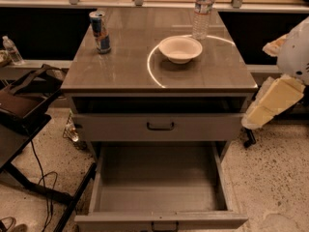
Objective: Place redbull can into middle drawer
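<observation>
Here, a single camera view. The redbull can (100,31) stands upright at the back left corner of the tabletop (120,71), well apart from a white bowl (180,49) and a water bottle (203,11). Below, the middle drawer (159,182) is pulled out. The pincer (271,104) hangs at the right edge; it is apart. The reach seems to be the step in hand. Next, the pincer must cross to the can and grip it.

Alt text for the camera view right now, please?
The can stands at the back left of the counter; the middle drawer below is pulled open. The gripper hangs off its right edge, away from the can. A bowl and bottle sit toward the back right.
</observation>
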Robot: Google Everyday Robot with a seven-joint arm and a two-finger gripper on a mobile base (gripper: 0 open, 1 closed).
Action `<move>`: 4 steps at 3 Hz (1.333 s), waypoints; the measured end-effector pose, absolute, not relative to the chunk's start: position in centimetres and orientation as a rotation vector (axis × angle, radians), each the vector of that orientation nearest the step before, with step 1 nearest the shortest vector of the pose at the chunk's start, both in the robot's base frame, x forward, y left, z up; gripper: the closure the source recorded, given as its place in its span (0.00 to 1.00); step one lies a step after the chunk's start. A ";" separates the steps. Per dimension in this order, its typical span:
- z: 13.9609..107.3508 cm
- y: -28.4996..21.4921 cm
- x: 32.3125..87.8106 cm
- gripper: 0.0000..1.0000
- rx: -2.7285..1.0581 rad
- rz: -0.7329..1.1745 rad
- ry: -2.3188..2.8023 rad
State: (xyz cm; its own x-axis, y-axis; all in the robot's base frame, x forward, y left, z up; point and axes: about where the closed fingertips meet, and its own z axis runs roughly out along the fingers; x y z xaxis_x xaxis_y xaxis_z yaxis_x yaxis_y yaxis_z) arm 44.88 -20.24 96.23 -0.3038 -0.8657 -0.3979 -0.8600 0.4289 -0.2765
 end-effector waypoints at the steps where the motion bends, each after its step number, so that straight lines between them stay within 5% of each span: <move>1: 93.2 -19.4 46.5 0.00 -1.207 0.190 2.105; 4: 97.7 -15.4 53.5 0.00 -0.846 0.346 1.577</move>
